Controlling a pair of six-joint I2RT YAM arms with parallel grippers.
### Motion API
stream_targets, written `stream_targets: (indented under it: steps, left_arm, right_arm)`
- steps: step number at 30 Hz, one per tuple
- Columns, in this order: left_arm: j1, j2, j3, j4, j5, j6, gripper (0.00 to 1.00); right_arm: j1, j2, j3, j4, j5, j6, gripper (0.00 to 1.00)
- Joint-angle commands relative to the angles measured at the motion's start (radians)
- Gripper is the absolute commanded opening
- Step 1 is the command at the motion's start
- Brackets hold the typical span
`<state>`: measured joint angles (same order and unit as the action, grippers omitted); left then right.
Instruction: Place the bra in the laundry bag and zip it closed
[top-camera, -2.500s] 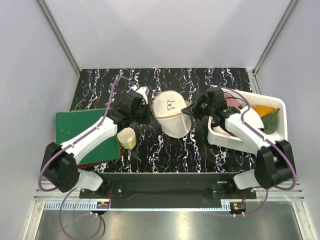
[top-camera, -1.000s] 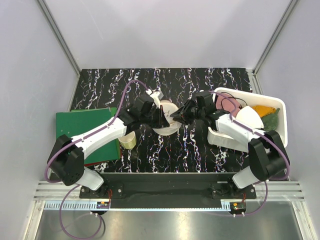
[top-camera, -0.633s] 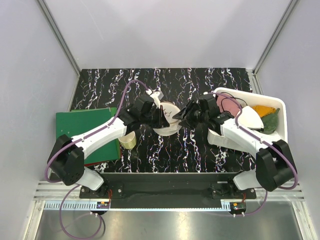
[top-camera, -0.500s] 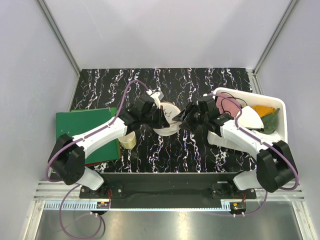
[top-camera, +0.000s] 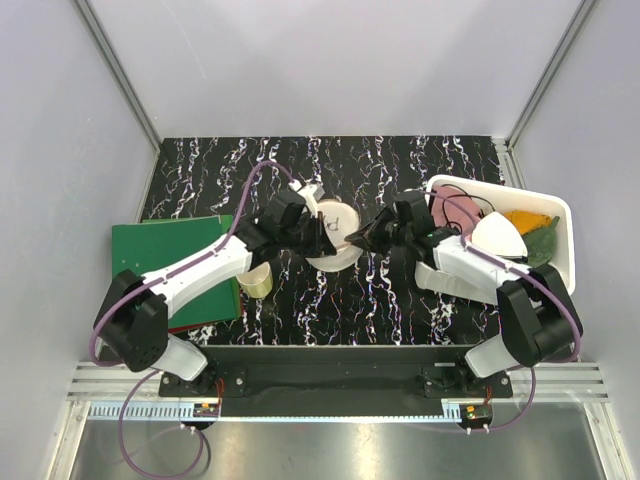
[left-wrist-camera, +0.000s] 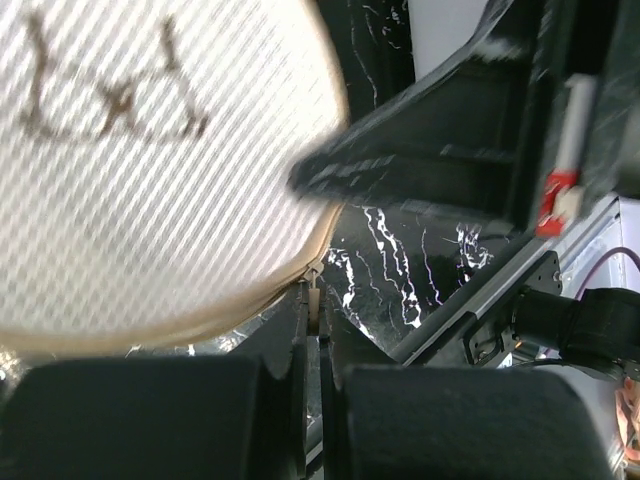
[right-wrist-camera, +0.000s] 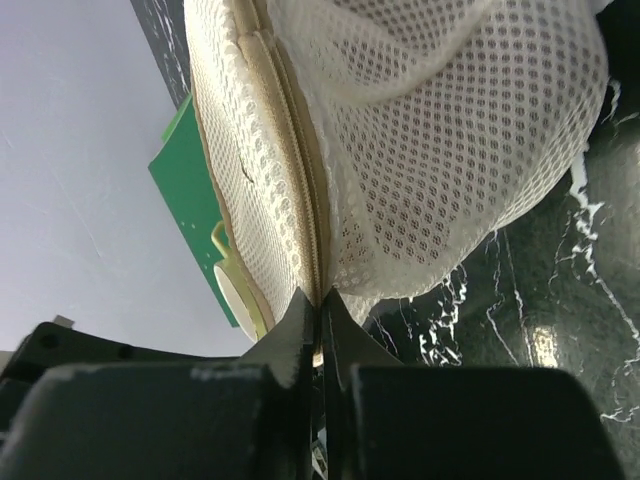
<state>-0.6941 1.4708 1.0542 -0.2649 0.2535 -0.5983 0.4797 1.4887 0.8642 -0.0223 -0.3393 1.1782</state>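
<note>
Jaws, left gripper: together, pinched on the lower rim of the laundry bag. A small pale tab sits between the tips. It may be the zip pull, but this cannot be confirmed.
Jaws, right gripper: together, nipped on the bag's rim right at the zipper seam.
Bag attitude: lifted between the two grippers and lying tilted, face up, with the dark mark facing the left wrist camera. The mesh reads white throughout, with no dark fabric showing inside.
Zip state: the seam looks shut along the stretch visible from the right wrist.
Bra: a reddish garment with thin dark straps lies in the far-left corner of the white bin, well apart from the bag and partly hidden by the right arm. Judged to be the bra, not yet loaded.
Step in hand: opening the bag.
Method advised: hold one grip as the anchor and draw the other along the curve of the rim rather than straight outward. Keep the mesh taut, and keep both pinches on the seam tape, not on loose mesh.
Risk: a pinch on mesh alone would stretch the fabric or slip without moving the slider.
Surroundings: the small cup and green board lie near the left arm, so keep the sweep above them.
</note>
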Motion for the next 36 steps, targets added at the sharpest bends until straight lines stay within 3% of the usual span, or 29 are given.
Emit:
stream_targets:
  steps: [1,5,8,12,13,15,16,19,22,25,28,30,36]
  left_arm:
    - [0.083,-0.095,-0.066,-0.034,-0.063,-0.03,0.0]
    - [0.232,-0.144,-0.12,-0.077,-0.071,-0.018,0.0]
    - [0.213,-0.15,-0.083,-0.079,-0.044,0.031,0.0]
    - [0.119,-0.112,-0.011,-0.056,0.001,0.031,0.0]
    - [0.101,-0.095,0.001,-0.047,0.004,0.025,0.0]
    - [0.062,-0.078,0.027,-0.021,0.007,-0.004,0.0]
    - [0.056,-0.063,0.032,-0.01,0.012,-0.014,0.0]
    - [0.042,-0.024,0.056,0.015,0.026,-0.029,0.0]
    - [0.036,0.0,0.061,0.032,0.041,-0.04,0.0]
    - [0.025,0.017,0.059,0.049,0.05,-0.05,0.0]
    - [0.012,0.02,0.055,0.064,0.058,-0.061,0.0]
    - [0.001,0.016,0.052,0.066,0.055,-0.063,0.0]
    - [-0.001,-0.017,0.043,0.059,0.043,-0.057,0.0]
  right_arm:
    - [-0.119,0.007,0.051,0.028,-0.03,-0.083,0.0]
    - [-0.185,0.068,0.148,-0.045,-0.082,-0.264,0.0]
    - [-0.19,0.175,0.29,-0.149,-0.133,-0.394,0.0]
    - [-0.184,0.289,0.49,-0.311,-0.175,-0.482,0.17]
    - [-0.179,0.301,0.521,-0.349,-0.162,-0.503,0.3]
    - [-0.165,0.311,0.593,-0.48,-0.094,-0.569,0.44]
    - [-0.162,0.299,0.599,-0.513,-0.064,-0.586,0.55]
    - [-0.15,0.19,0.538,-0.576,0.058,-0.612,0.71]
    - [-0.138,0.04,0.426,-0.591,0.079,-0.592,0.77]
    - [-0.089,-0.048,0.314,-0.521,0.013,-0.497,0.77]
    - [-0.021,-0.097,0.205,-0.334,-0.029,-0.274,0.76]
    - [0.014,-0.081,0.159,-0.21,-0.039,-0.212,0.72]
    - [0.048,0.019,0.139,-0.111,-0.043,-0.103,0.54]
